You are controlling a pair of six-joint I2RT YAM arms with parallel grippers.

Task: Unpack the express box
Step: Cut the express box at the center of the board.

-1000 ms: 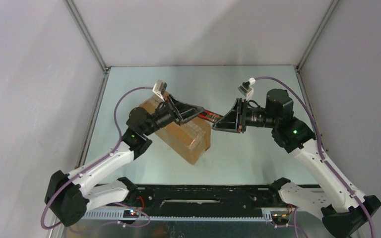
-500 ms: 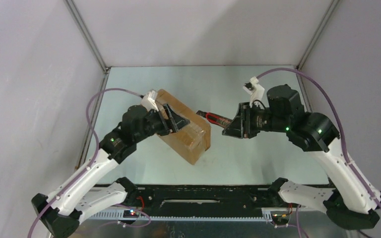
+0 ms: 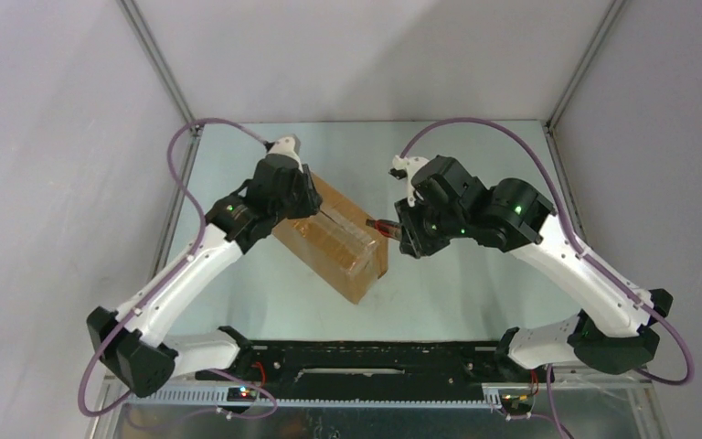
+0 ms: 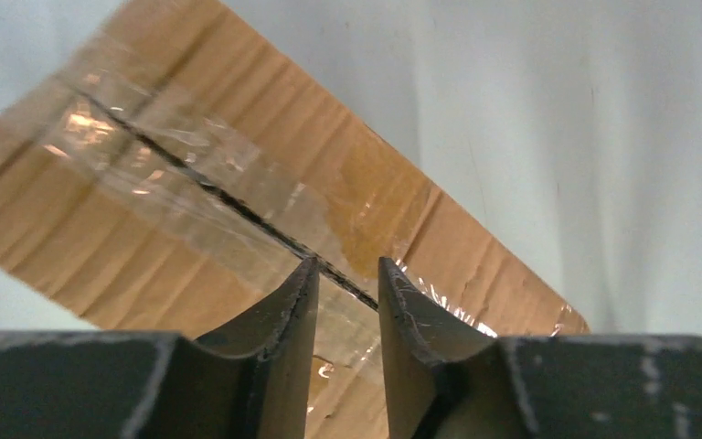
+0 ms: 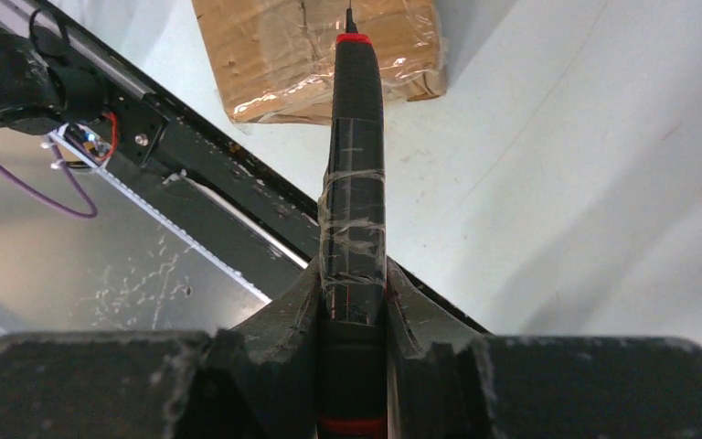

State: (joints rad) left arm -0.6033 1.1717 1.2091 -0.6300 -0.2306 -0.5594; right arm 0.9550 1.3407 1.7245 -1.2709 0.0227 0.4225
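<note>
left end effector (image 4: 345, 274) is moving from across the express box (image 3: 334, 242) to over its taped seam, jaws parted and empty | right end effector (image 5: 352, 293) is clenching the cutter (image 5: 355, 137) and swinging its tip toward the box end | box is lying askew mid-counter (image 3: 457, 293), flaps shut | seam work looks imminent

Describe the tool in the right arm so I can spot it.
Find the brown express box in the middle of the table. At its end nearest the right arm, the right end effector clamps a slim black tool. Its red collar and needle-like tip set it apart.
</note>
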